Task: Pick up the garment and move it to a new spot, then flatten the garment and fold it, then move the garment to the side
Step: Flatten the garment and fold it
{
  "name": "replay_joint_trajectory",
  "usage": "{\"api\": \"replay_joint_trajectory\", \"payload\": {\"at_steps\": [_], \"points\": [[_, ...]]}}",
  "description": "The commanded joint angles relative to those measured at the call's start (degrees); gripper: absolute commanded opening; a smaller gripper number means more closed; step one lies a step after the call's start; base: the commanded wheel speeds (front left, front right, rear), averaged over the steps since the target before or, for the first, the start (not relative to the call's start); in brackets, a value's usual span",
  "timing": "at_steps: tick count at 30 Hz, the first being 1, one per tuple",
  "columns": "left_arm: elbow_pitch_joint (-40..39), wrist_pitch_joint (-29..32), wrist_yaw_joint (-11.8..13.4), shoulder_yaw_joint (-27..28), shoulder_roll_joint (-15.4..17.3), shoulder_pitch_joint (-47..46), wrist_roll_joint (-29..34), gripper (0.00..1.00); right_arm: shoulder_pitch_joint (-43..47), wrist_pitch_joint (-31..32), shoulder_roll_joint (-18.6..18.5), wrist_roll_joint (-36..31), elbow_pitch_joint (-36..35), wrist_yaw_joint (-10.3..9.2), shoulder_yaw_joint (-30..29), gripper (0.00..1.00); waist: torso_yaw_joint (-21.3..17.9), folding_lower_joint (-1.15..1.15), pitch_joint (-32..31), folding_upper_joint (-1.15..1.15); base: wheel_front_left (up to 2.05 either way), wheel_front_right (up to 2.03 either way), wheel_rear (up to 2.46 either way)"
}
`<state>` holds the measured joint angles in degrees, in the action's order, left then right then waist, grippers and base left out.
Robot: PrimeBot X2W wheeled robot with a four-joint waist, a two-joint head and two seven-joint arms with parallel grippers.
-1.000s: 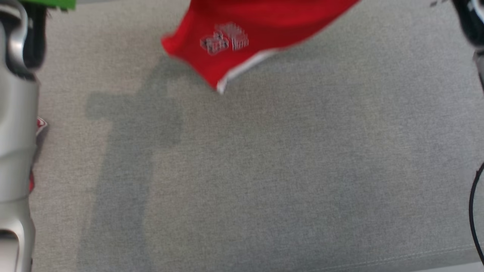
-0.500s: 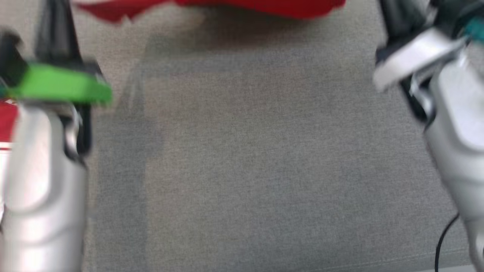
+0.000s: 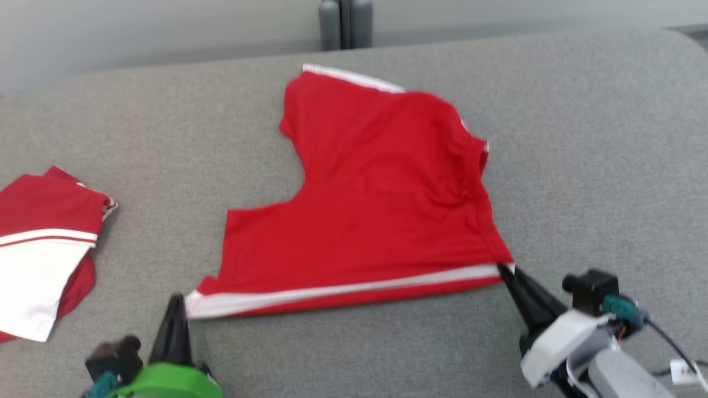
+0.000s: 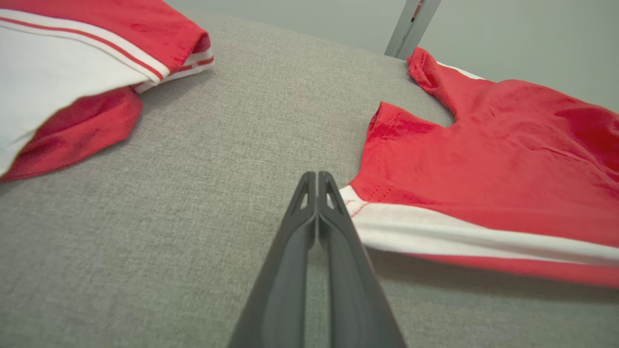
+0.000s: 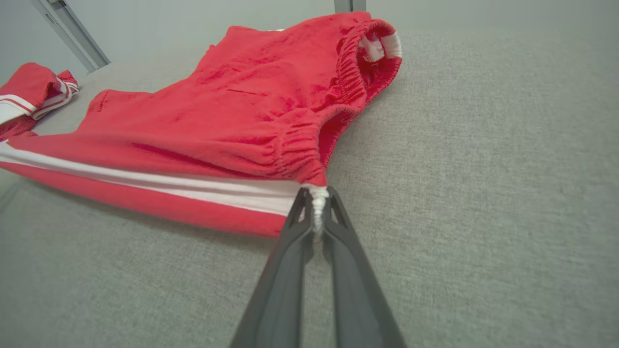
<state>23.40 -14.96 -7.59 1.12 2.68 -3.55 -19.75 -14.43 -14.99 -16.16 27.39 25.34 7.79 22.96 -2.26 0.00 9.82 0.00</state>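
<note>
The garment (image 3: 376,210), red shorts with a white side stripe, lies spread out on the grey padded surface (image 3: 581,166). My right gripper (image 3: 504,271) is shut on the white waistband corner at the garment's near right; the right wrist view has that pinch of garment (image 5: 232,106) between my right gripper's (image 5: 316,193) closed fingers. My left gripper (image 3: 177,301) is shut on the garment's near left hem corner. In the left wrist view my left gripper (image 4: 316,176) holds the striped edge of the garment (image 4: 483,169).
A second red and white garment (image 3: 44,243) lies folded at the far left of the surface, also seen as the folded garment (image 4: 72,58). Grey posts (image 3: 345,22) stand behind the far edge. A black cable (image 3: 669,342) trails by my right wrist.
The head camera has swung, so the whole view shifted. The garment, earlier blurred and hanging at the top of view, now lies spread flat. Both grippers are now low at its near corners.
</note>
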Motion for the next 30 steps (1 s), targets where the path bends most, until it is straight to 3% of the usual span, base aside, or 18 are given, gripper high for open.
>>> {"api": "replay_joint_trajectory", "payload": {"at_steps": [1,6,12,17,26,30], "points": [[-0.2,-0.3,0.3,0.5,0.8,2.7,0.5,0.00,2.7,-0.3,-0.7,0.7,-0.1,-0.56,-0.7,0.00,0.7,0.00,-4.7,0.00,0.00,0.00,0.00],[-2.3,-0.3,0.3,1.0,0.6,9.8,-0.8,0.00,11.0,-0.3,0.0,1.9,-1.8,-0.56,-0.8,0.00,0.8,0.00,-8.0,0.00,0.00,0.00,0.00],[-6.1,-0.3,0.3,0.4,0.6,10.7,-0.2,0.00,15.1,-0.3,-0.2,3.2,-5.7,-0.55,-1.1,0.00,0.2,0.00,-7.4,0.00,0.00,0.00,0.00],[-8.4,-0.3,0.2,-2.8,0.5,2.6,1.6,0.00,11.7,-0.3,1.0,4.5,-10.0,-0.41,-2.6,0.00,-1.0,0.00,-3.3,0.00,0.00,0.00,0.00],[-4.5,-0.2,0.2,-13.8,7.6,-20.7,1.4,0.00,0.2,-0.3,5.0,7.1,-12.9,-0.35,-5.5,0.00,-4.8,0.00,8.0,0.00,0.00,0.00,0.00],[0.5,-0.2,0.2,-16.9,8.7,-29.7,0.0,0.00,-3.7,-0.3,6.9,7.3,-12.8,-0.35,-6.5,0.00,-5.9,0.00,12.0,0.00,0.00,0.00,0.00]]}}
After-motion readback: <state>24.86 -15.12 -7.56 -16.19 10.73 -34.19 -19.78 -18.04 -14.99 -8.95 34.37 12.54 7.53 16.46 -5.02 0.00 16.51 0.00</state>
